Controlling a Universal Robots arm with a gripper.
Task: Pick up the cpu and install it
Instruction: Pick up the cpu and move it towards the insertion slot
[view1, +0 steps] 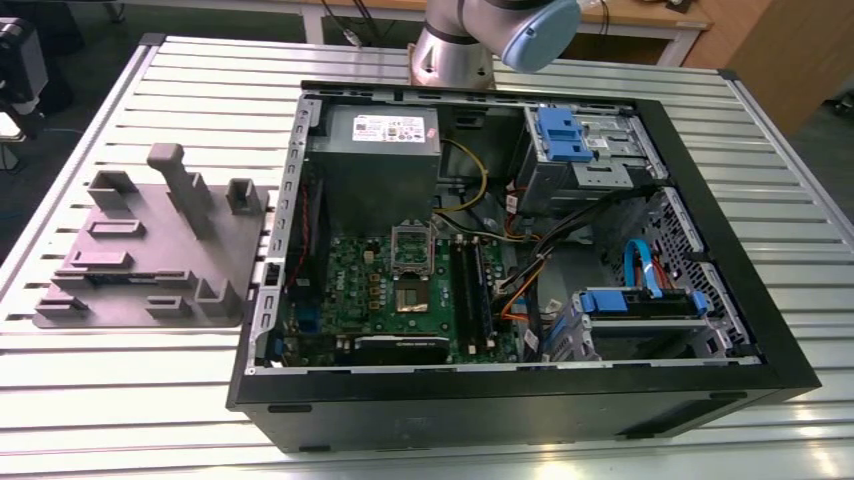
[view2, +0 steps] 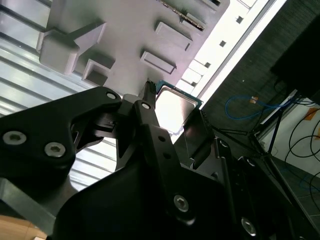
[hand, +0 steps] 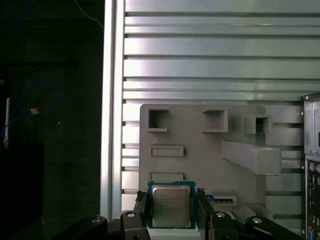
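Cpu (hand: 171, 204) pinched tight between gripper (hand: 171, 212) fingers (hand: 142, 206) on two opposite sides, above grey fixture plate (hand: 200, 150) near table (hand: 210, 65) edge.

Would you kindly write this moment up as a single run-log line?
end effector: shut on cpu | cpu: held above grey fixture tray, off the motherboard | stage: picked, not yet installed

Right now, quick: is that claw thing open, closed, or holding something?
Gripper: closed, holding the cpu by two opposite edges.
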